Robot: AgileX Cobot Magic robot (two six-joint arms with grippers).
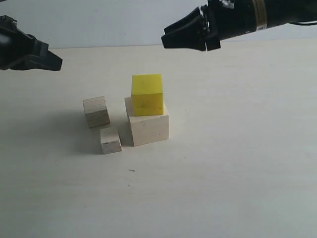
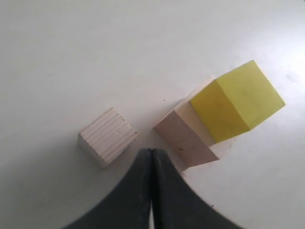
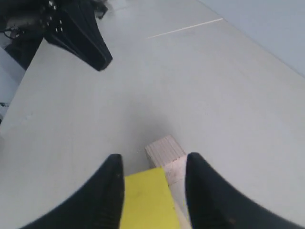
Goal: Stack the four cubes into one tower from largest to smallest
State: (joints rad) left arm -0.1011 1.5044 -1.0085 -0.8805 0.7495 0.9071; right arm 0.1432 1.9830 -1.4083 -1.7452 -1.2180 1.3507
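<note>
The bright yellow cube (image 1: pixel 147 94) sits on the large pale wood cube (image 1: pixel 148 128), turned slightly askew on it. Left of them on the table stands the layered plywood cube (image 1: pixel 96 111), with the smallest pale cube (image 1: pixel 110 140) just in front of it. My right gripper (image 1: pixel 171 39) hovers open well above the yellow cube (image 3: pixel 145 200), apart from it; the plywood cube (image 3: pixel 164 149) shows between its fingers. My left gripper (image 1: pixel 53 62) hangs shut and empty at the far left. Its wrist view shows its tips (image 2: pixel 151 151) above the plywood cube (image 2: pixel 108 137) and the large cube (image 2: pixel 186 138); the smallest cube is hidden there.
A pale tabletop (image 1: pixel 237 163) stretches all round the cubes. The left arm (image 3: pixel 81 33) shows dark at the far side of the right wrist view. A light wall rises behind the table's back edge (image 1: pixel 124 45).
</note>
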